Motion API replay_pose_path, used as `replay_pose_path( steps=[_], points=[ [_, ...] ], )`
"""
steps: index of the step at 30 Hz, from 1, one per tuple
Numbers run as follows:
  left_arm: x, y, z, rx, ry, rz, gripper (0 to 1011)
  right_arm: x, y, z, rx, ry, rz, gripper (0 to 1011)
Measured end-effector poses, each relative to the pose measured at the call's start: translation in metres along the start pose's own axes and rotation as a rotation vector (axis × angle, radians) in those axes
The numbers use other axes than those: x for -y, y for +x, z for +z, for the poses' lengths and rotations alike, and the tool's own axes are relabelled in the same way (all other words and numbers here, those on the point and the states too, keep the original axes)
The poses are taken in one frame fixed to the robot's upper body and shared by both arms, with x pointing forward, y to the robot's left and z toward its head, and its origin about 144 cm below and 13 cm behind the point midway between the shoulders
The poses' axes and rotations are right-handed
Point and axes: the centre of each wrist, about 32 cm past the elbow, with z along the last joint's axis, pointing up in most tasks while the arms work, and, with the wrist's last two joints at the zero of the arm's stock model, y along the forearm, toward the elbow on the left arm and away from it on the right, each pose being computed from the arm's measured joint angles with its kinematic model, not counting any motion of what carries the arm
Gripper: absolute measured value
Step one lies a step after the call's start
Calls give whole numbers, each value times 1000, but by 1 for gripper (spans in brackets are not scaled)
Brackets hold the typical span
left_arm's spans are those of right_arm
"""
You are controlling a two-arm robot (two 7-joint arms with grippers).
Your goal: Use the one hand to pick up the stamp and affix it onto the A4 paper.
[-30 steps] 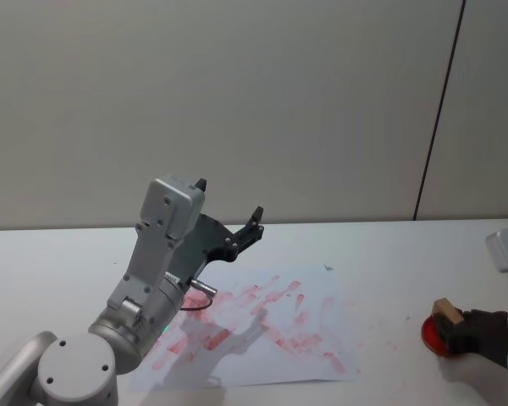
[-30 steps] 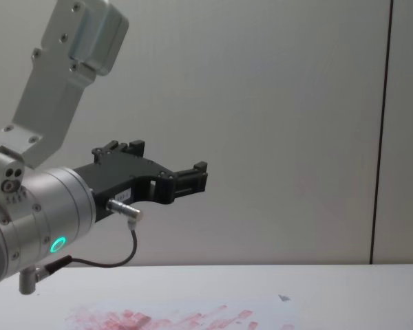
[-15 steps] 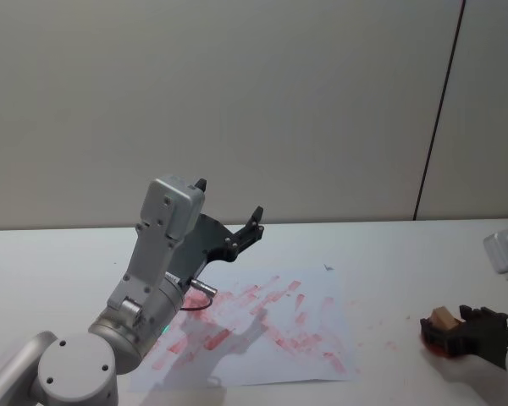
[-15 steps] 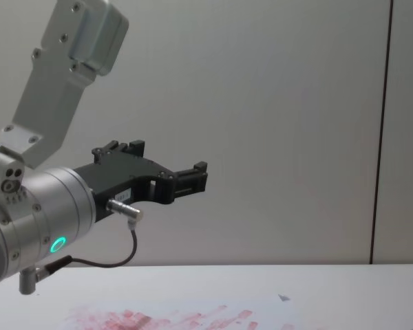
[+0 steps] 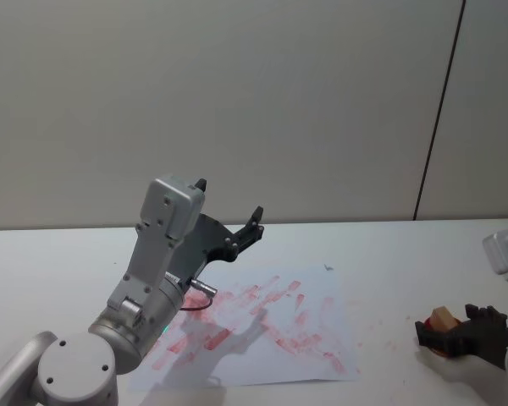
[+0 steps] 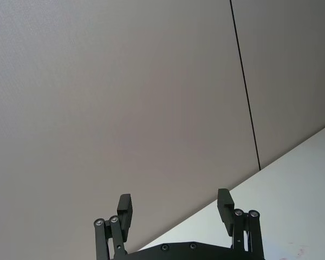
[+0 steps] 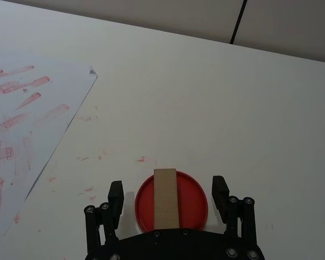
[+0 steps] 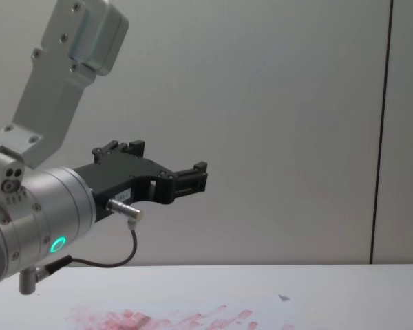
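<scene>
Right gripper (image 7: 167, 196) is wider open than a second ago, its jaws spread on either side of the stamp (image 7: 166, 197), which lies on the red ink pad (image 7: 193, 206), right of the A4 paper (image 5: 262, 326). Left gripper (image 8: 193, 177) hangs open, unmoved.

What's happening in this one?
The right hand is down at the right end of the table, its open jaws straddling the wooden stamp, which lies across a round red ink pad; the jaws have just let go of it. The ink-smeared A4 paper lies further left. The left hand is raised above the table, open and holding nothing.
</scene>
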Motion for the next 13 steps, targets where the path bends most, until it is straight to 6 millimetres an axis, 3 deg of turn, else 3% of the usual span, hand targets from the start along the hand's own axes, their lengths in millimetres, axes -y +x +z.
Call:
replay_pose_path(
  steps=[13],
  points=[
    [0,0,0,0,0,0,1002,2,-5,0,12,73,-2,1001]
  ],
)
